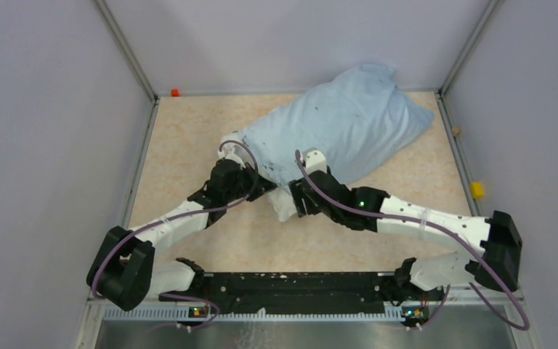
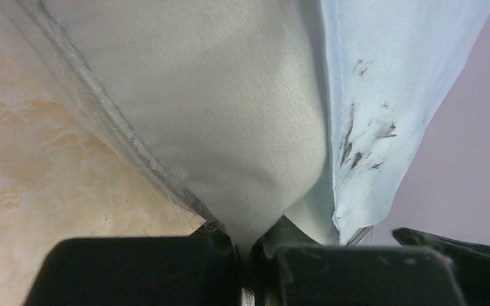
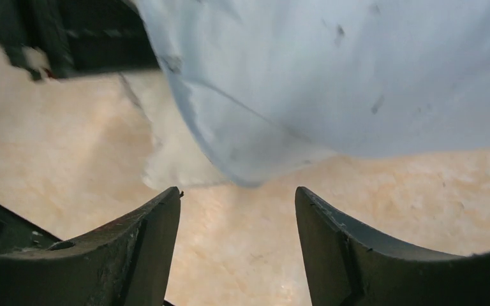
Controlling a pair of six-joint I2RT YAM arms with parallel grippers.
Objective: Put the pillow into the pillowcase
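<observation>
The light-blue pillowcase [image 1: 341,127] lies at the back middle of the table, bulging, with most of the off-white pillow [image 1: 283,209] inside it. The pillow's near end sticks out of the open mouth between my two grippers. My left gripper [image 1: 261,184] is shut on a pinch of the pillow's off-white fabric [image 2: 230,115], with the pillowcase edge [image 2: 389,95] just to its right. My right gripper [image 3: 237,197] is open and empty, well above the table, short of the pillowcase's hem [image 3: 332,76]. A bit of the pillow [image 3: 172,162] shows beside that hem.
Grey walls close in the table on the left, back and right. A small orange thing [image 1: 175,92] sits at the back left corner. A yellow thing [image 1: 476,190] and a small tan one [image 1: 455,131] lie along the right edge. A black rail [image 1: 298,283] runs along the near edge.
</observation>
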